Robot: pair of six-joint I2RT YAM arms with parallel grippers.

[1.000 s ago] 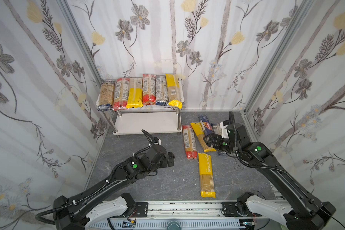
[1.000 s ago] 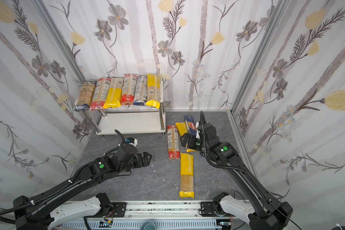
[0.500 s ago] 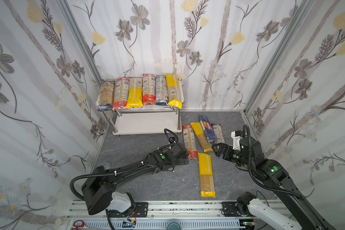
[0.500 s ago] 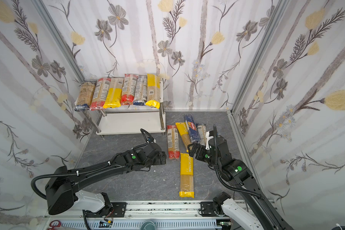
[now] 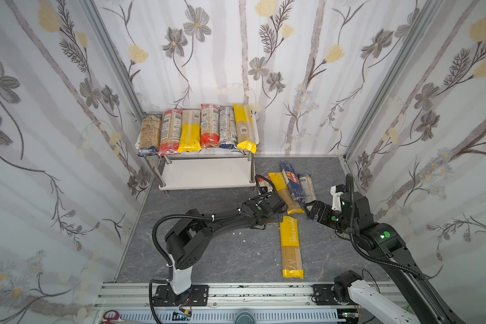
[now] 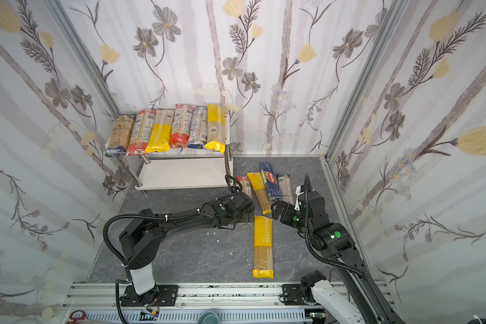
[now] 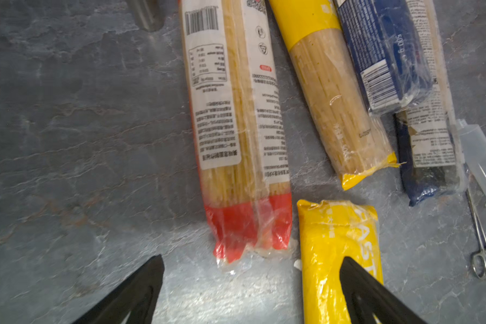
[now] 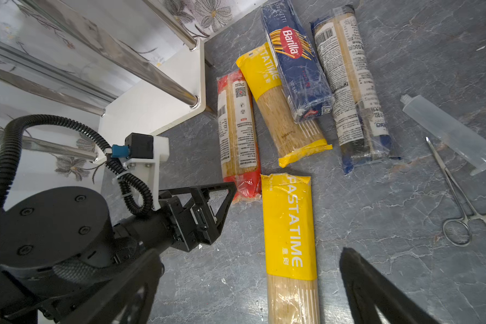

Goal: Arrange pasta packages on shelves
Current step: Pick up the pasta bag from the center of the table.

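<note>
The left gripper (image 7: 251, 261) has swung across to the near end of the red-ended clear spaghetti packet (image 7: 236, 126), fingers wide and empty, while the right gripper (image 5: 311, 208), equally wide, has backed off. The packet lies on the grey floor (image 5: 222, 252) beside the white two-tier metal-post shelves (image 5: 208, 175), whose lower board is bare, so it looks like the next pick.

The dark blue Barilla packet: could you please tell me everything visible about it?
The dark blue Barilla packet is long, glossy plastic, with a red oval logo and printed yellow strands. It lies on the grey surface, overlapping the yellow-ended packet and a clear blue-ended packet beside it. Nothing holds it.
</note>
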